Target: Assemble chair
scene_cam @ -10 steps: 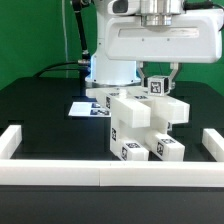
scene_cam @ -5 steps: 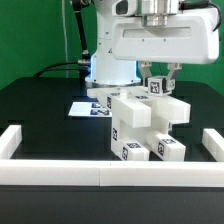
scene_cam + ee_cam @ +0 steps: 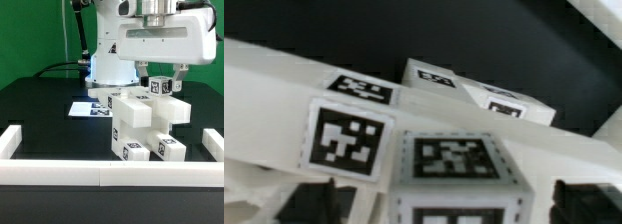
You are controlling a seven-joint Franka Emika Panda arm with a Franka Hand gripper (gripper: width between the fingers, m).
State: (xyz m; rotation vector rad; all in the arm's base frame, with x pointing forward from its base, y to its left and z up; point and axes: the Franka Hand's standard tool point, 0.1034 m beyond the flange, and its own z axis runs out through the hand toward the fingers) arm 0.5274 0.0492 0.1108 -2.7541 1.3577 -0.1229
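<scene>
The gripper (image 3: 163,81) is hanging open over the chair (image 3: 135,115), its fingers straddling the topmost tagged block without gripping. The chair is sitting on the black table (image 3: 40,110).

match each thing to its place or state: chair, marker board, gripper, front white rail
Things: 1 chair; 2 marker board; 3 gripper; 4 front rail
Places or states: a lies flat, to the exterior view's left of the chair; b runs along the near edge of the table; c open, just above the chair; d stands mid-table, blocky white with tags
Pairs: 1-d; 2-a; 3-c; 4-b
</scene>
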